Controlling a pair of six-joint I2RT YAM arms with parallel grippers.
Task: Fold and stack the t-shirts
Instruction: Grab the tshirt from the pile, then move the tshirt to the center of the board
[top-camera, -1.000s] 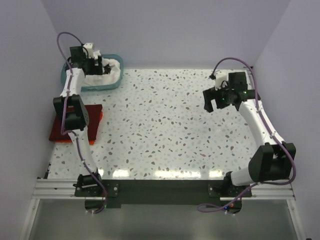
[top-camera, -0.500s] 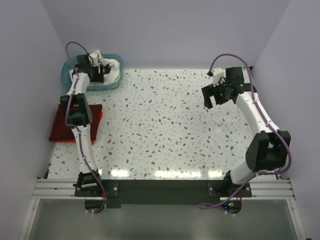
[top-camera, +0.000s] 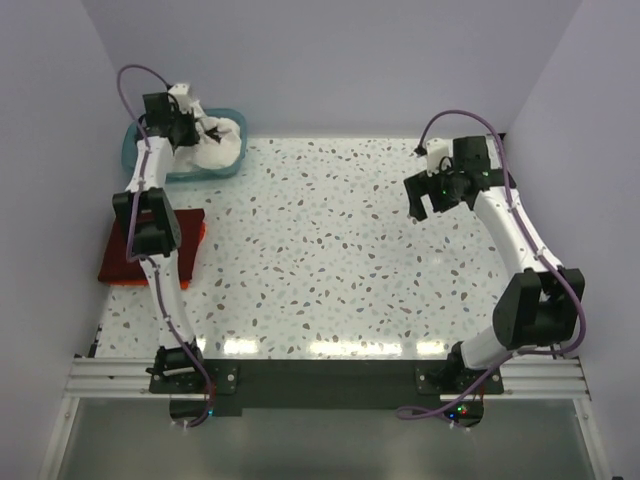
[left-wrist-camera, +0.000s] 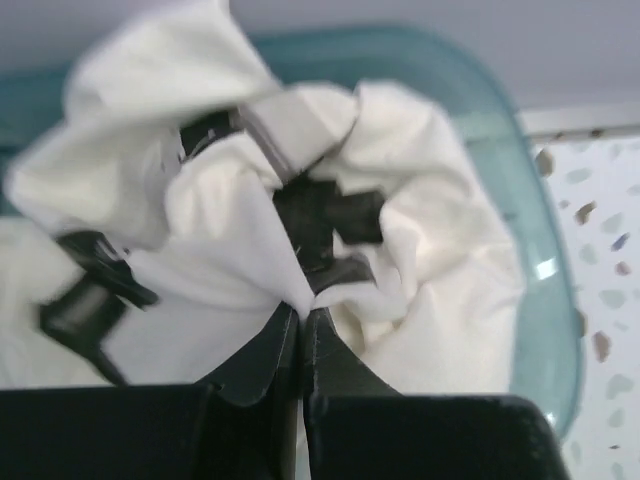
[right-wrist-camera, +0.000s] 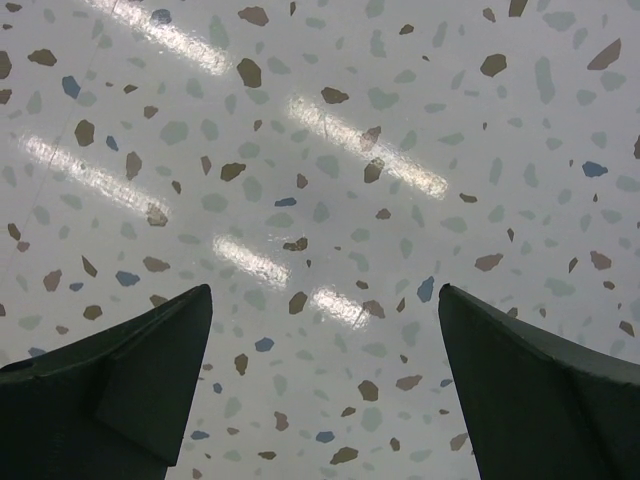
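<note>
A crumpled cream-white t-shirt fills the teal tub at the back left; the left wrist view shows its bunched folds with dark print patches. My left gripper is shut, pinching a fold of this shirt between its fingertips, and stands over the tub. A dark red folded t-shirt lies at the left table edge, partly under the left arm, with an orange t-shirt edge showing beneath it. My right gripper hangs open over bare table at the right, holding nothing.
The terrazzo table stretches between the two arms. Lavender walls close in the back and both sides. The tub's rim curves close to the table's back edge.
The left gripper has shut on the cream-white shirt in the tub and pulled back slightly. The right arm has shifted a little and stays open.
</note>
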